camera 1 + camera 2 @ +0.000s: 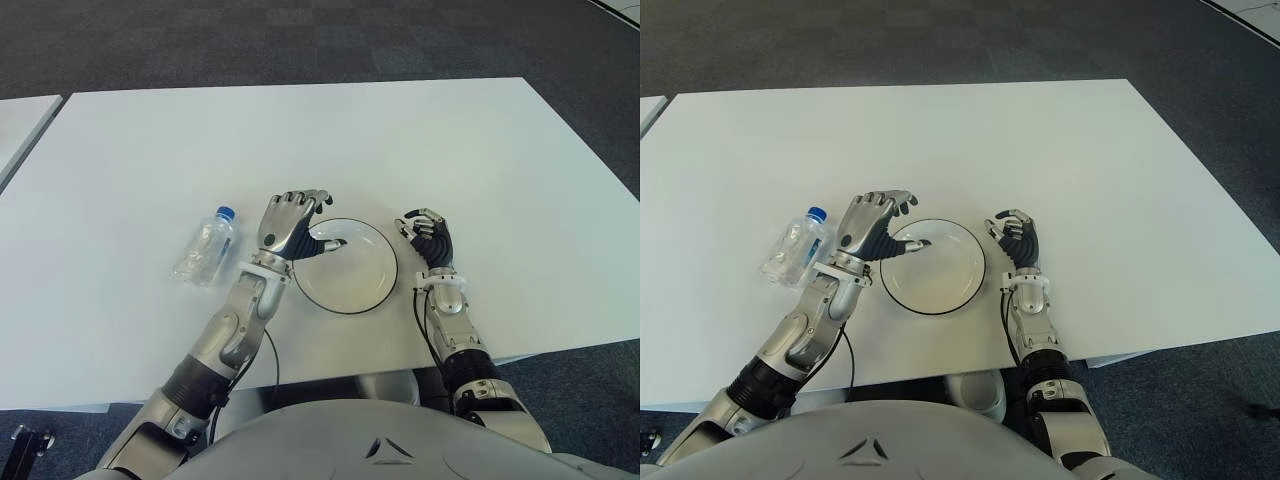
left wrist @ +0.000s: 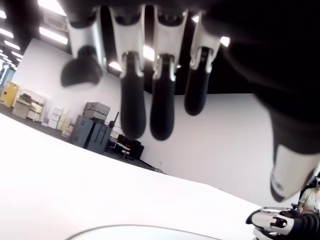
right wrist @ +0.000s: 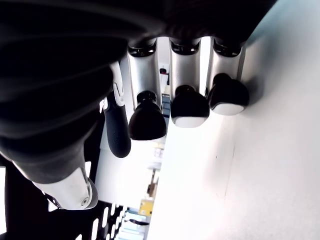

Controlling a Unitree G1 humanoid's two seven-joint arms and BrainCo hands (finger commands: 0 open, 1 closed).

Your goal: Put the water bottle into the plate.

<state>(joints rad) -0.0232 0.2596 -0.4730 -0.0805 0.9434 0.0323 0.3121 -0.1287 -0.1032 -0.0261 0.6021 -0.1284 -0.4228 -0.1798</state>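
Observation:
A clear plastic water bottle with a blue cap lies on its side on the white table, left of the plate and apart from both hands. The white plate sits near the front edge and holds nothing. My left hand hovers over the plate's left rim, fingers partly curled, thumb tip over the plate. Its wrist view shows its fingers hanging free with nothing in them. My right hand shows just right of the plate with its fingers curled and holding nothing.
Dark carpet surrounds the table. A second white table's corner shows at the far left. The table's front edge runs beneath my forearms.

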